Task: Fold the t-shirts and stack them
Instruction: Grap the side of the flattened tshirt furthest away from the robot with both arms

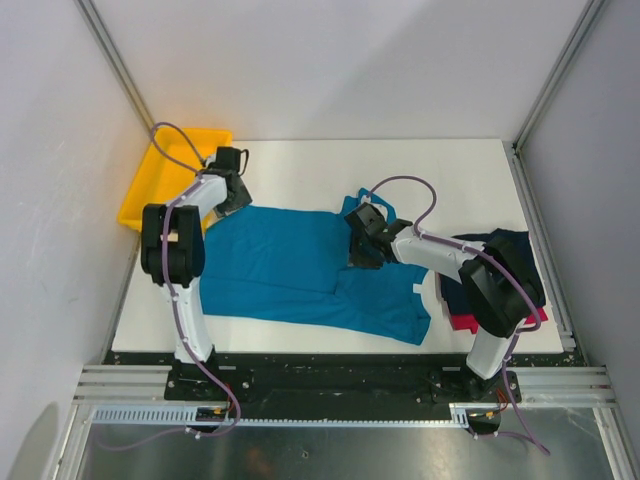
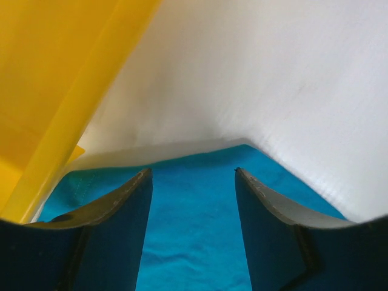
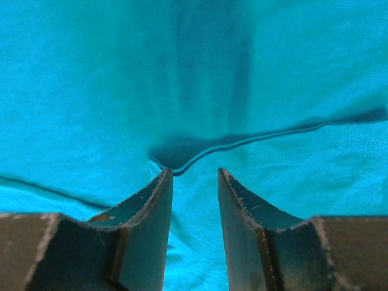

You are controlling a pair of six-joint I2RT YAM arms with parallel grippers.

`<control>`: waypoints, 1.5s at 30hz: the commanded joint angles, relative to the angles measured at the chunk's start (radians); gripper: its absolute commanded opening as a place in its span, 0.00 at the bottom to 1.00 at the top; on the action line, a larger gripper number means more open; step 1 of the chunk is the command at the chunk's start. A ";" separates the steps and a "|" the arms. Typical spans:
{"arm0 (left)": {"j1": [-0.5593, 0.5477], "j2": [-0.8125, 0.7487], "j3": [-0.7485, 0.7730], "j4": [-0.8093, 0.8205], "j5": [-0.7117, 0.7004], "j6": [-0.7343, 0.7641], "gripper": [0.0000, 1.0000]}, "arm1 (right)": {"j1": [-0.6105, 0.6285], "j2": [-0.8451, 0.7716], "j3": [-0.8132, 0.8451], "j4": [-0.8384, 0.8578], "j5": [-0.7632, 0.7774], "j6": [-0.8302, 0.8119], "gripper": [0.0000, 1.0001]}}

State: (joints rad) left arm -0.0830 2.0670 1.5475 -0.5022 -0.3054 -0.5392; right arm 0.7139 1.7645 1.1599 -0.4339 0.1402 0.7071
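From above, the teal t-shirt (image 1: 290, 265) lies spread on the white table (image 1: 330, 170), with the navy t-shirt (image 1: 525, 262) and red t-shirt (image 1: 462, 322) stacked at its right edge. At the left wrist, the left gripper (image 2: 193, 173) gapes wide over a teal corner beside the yellow tray (image 2: 60, 91). At the right wrist, the right gripper (image 3: 194, 173) is narrowly parted at a teal fold.

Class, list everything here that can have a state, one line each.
Teal shirt: spread on the table, partly folded.
Navy shirt: folded in a stack at the right edge.
Red shirt: mostly covered by the navy one.
Yellow tray: at the far left corner, nothing visible inside.
Left pincer: open over the teal shirt's corner.
Right pincer: open over a teal fold.
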 commanded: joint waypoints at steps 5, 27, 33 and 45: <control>0.004 0.035 0.044 0.007 -0.035 0.022 0.57 | 0.008 -0.030 -0.002 0.021 -0.006 0.000 0.40; 0.021 0.011 0.030 0.005 0.002 0.057 0.16 | 0.016 -0.035 -0.002 0.015 -0.007 0.000 0.39; 0.032 0.021 0.040 -0.004 -0.048 0.104 0.58 | 0.015 -0.032 -0.002 0.016 -0.012 -0.006 0.39; 0.047 0.111 0.103 -0.058 0.048 0.129 0.38 | 0.002 -0.022 -0.002 0.021 -0.035 -0.019 0.39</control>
State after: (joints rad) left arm -0.0452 2.1551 1.6123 -0.5369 -0.2970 -0.4343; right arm 0.7223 1.7645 1.1595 -0.4328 0.1173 0.7021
